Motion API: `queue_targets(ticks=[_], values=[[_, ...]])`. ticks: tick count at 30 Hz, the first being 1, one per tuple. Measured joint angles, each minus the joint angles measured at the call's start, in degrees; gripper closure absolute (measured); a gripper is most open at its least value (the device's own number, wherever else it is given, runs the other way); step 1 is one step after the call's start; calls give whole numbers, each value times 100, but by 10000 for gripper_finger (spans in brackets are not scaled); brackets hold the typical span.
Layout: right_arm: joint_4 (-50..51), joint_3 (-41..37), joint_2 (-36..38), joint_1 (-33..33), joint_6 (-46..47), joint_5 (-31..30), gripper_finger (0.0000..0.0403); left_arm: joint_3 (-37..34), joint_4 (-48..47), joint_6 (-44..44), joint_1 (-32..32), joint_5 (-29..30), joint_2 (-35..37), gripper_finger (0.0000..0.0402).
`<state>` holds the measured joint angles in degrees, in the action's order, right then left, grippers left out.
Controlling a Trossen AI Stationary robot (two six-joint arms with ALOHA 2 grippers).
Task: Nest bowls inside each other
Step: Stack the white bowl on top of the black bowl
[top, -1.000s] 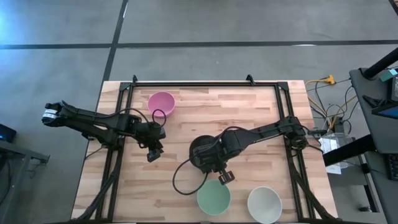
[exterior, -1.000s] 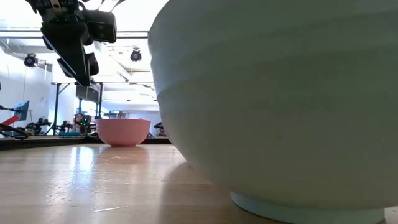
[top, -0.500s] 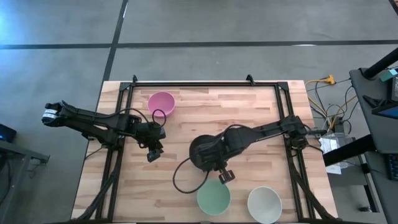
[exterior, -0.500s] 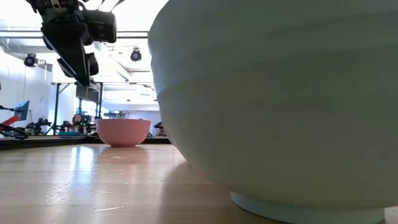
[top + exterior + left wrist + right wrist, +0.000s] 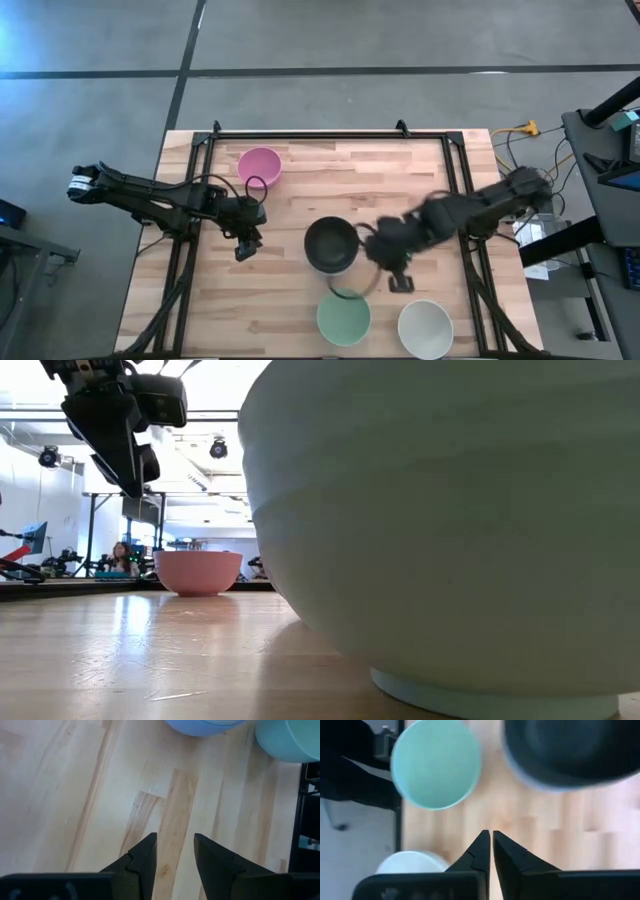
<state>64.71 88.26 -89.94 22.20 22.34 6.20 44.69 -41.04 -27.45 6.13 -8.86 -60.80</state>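
A black bowl (image 5: 332,245) sits mid-table on its base, nested in a blue one whose outer wall (image 5: 200,725) shows in the left wrist view. The mint green bowl (image 5: 344,318) and a white bowl (image 5: 425,328) stand by the near edge, and the pink bowl (image 5: 260,165) stands toward the far left. My right gripper (image 5: 400,283) is shut and hovers over bare wood between the black, mint (image 5: 436,764) and white (image 5: 410,862) bowls. My left gripper (image 5: 247,245) is open above the wood, left of the black bowl.
The mint bowl (image 5: 450,530) fills most of the low view, with the pink bowl (image 5: 198,572) far behind it. A black frame (image 5: 330,134) runs along the table's far edge and sides. Loose cables (image 5: 290,290) lie off the table's right side. A person (image 5: 125,555) is in the room beyond.
My right arm has swung quickly toward the table's right edge, carrying its gripper from above the mint bowl's far rim to the wood right of it. The black bowl, earlier partly under the arm, now shows uncovered and stays where it was.
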Motion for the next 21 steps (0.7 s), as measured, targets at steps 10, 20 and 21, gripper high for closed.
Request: queue_targets(ticks=[10, 20, 21], values=[[-2207, -2787, 1254, 1141, 1260, 41, 276, 0, 4, 89, 0, 87, -2, 288], [-2302, -3459, 1076, 1461, 1065, 13, 218, 0, -8, 80, 0, 98, -2, 288], [-2381, -3488, 1027, 1460, 1016, 10, 219, 0, -9, 61, 0, 98, -4, 288]])
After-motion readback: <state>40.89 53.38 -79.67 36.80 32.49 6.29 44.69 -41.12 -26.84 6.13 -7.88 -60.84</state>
